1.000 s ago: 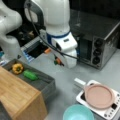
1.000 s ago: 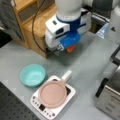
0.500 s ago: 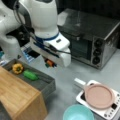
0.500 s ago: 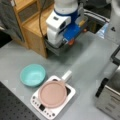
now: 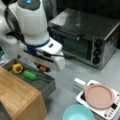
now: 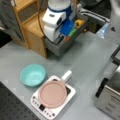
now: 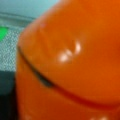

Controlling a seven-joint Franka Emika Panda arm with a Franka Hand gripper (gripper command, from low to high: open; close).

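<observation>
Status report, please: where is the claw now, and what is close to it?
Claw hidden behind the arm's white head, low over the grey bin. Orange item directly at it, filling the wrist view. Green vegetable and yellow pepper below it in the bin.

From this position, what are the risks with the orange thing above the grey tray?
1. The orange object is held above the grey tray, mostly hidden under the end effector, so a grip may slip.
2. The tray wall is close below it; the arm might knock it.
3. The green vegetable and yellow pepper lie nearby and may be pushed.
</observation>
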